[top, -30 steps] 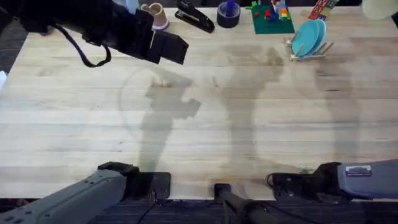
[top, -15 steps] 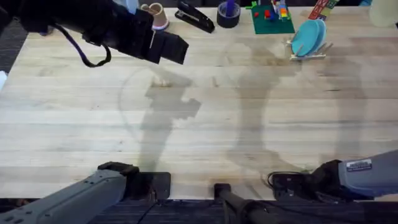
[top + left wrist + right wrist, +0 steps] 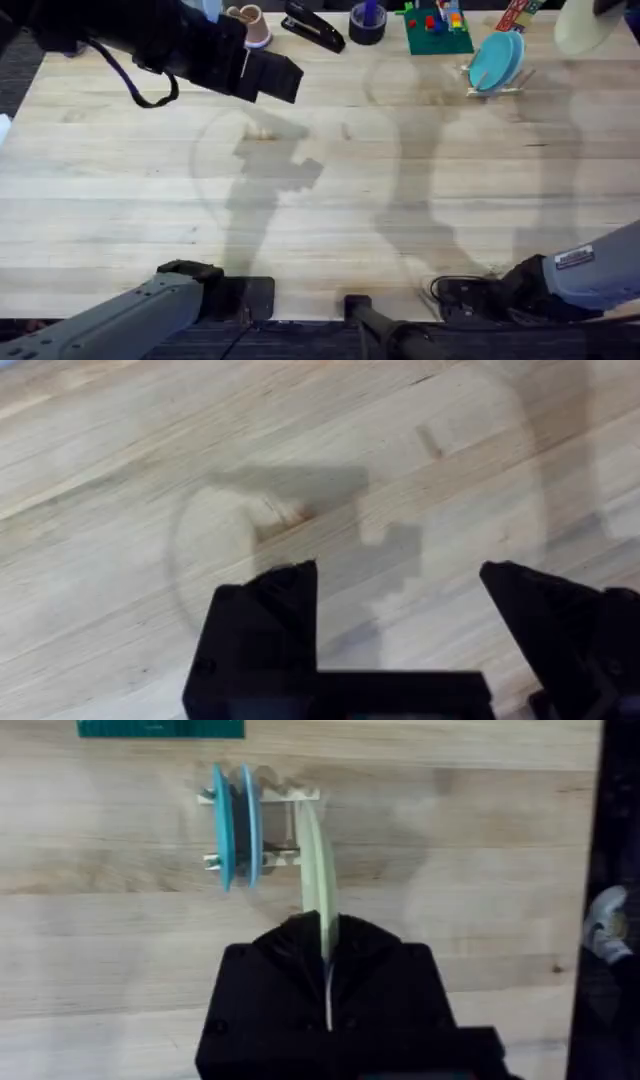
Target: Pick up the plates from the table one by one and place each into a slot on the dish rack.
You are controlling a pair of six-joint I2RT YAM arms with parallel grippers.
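Cream plate (image 3: 318,870) shifted leftward overhead, edge-on, clenched in right claw (image 3: 328,960), left claw (image 3: 400,610) released

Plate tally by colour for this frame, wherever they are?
Teal plates, upright in the rack: 2
Cream plate, edge-on in the right gripper: 1
Total: 3 plates

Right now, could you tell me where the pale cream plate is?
The pale cream plate stands edge-on in the right gripper, beside two teal plates in the wooden dish rack.
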